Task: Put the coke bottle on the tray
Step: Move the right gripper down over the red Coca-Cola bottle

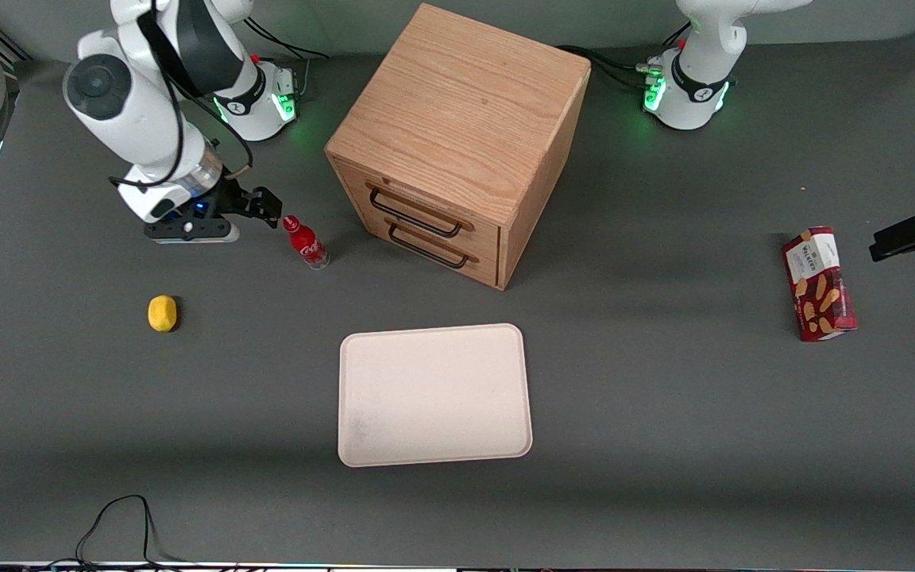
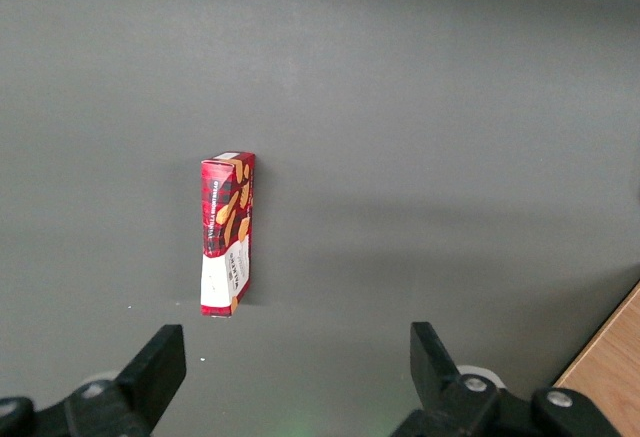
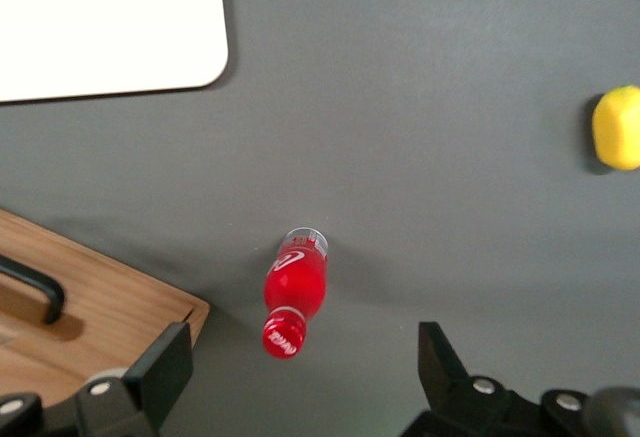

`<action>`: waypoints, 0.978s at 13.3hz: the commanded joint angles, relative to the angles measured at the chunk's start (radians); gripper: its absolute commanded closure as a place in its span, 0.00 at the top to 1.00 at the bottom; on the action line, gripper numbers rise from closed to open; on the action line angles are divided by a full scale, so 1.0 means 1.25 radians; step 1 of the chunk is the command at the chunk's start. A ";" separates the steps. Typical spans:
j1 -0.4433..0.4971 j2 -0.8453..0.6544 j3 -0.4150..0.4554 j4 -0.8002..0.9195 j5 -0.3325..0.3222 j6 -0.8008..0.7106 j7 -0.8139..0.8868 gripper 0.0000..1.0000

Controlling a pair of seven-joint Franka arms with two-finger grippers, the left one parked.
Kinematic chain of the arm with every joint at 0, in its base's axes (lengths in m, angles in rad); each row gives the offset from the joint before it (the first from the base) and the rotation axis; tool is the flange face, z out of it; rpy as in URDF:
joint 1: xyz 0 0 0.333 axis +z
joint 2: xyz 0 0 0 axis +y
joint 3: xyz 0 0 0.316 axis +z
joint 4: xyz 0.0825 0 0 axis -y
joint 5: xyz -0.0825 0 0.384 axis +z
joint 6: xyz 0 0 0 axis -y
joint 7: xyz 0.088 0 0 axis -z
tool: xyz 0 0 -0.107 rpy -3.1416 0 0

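Note:
The coke bottle (image 1: pixel 306 242) is small and red, with a red cap and white script. It stands upright on the grey table beside the wooden drawer box (image 1: pixel 457 135). In the right wrist view the bottle (image 3: pixel 293 292) shows from above, its cap just ahead of the gap between the fingers. My gripper (image 1: pixel 263 208) hangs well above the bottle's cap, toward the working arm's end. It is open and holds nothing (image 3: pixel 303 367). The cream-pink tray (image 1: pixel 434 393) lies flat and bare, nearer the front camera than the drawer box; one rounded corner of the tray (image 3: pixel 100 17) shows from the wrist.
A yellow lemon-like object (image 1: pixel 162 312) lies nearer the front camera than my gripper. The drawer box corner (image 3: pixel 90 327) sits close to one finger. A red-and-white biscuit box (image 1: pixel 819 284) lies toward the parked arm's end.

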 commanded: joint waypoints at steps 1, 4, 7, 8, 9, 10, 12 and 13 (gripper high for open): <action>-0.001 -0.025 0.002 -0.115 0.016 0.119 0.011 1.00; 0.009 -0.012 0.010 -0.157 0.034 0.156 0.012 1.00; 0.011 0.010 0.014 -0.168 0.038 0.182 0.012 1.00; 0.012 0.017 0.021 -0.175 0.038 0.199 0.012 1.00; 0.012 0.022 0.032 -0.181 0.038 0.217 0.012 1.00; 0.012 0.033 0.035 -0.181 0.038 0.225 0.013 1.00; 0.014 0.045 0.037 -0.183 0.039 0.238 0.013 1.00; 0.014 0.051 0.039 -0.183 0.039 0.242 0.013 1.00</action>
